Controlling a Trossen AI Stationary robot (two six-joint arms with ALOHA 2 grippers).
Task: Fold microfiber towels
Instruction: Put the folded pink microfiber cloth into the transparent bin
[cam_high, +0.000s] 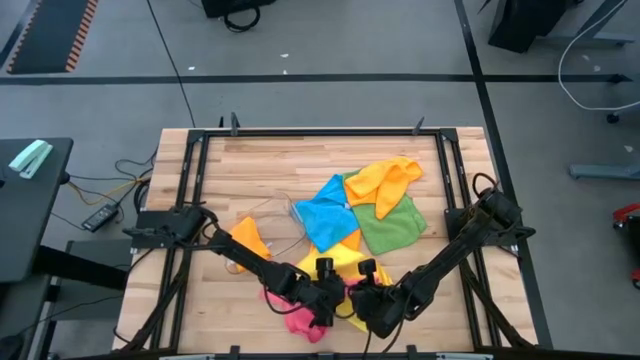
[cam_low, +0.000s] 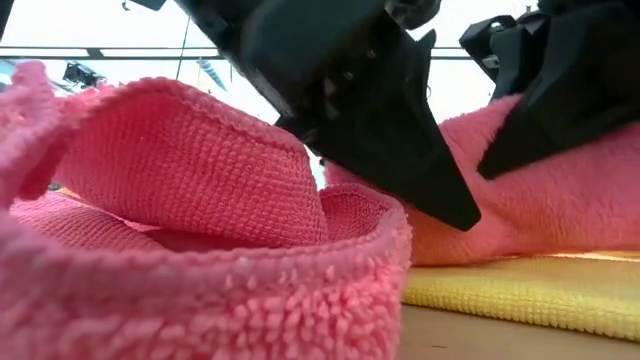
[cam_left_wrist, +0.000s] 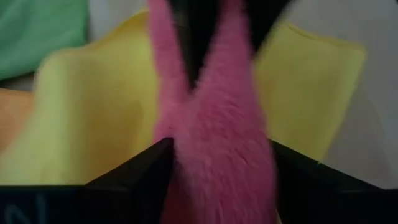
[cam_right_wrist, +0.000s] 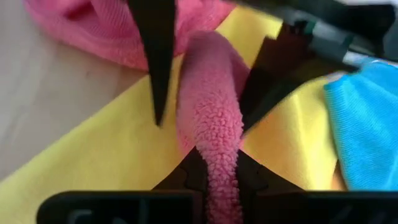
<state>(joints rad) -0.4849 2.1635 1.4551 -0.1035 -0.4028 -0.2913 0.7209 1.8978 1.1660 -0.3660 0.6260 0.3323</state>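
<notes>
Counting one pink towel (pinched).

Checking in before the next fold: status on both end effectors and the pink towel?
Right end effector shut on pink towel. Left end effector open around the same towel. Pink lies on yellow towel; nothing blocking.

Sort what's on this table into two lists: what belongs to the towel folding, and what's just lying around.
Part of the job:
- pink towel, pinched by the right gripper, with the left gripper open around it
- yellow towel under it
- blue towel
- green towel
- three orange towels

Just lying about:
- clear plastic tray
- cables beside the table
</notes>
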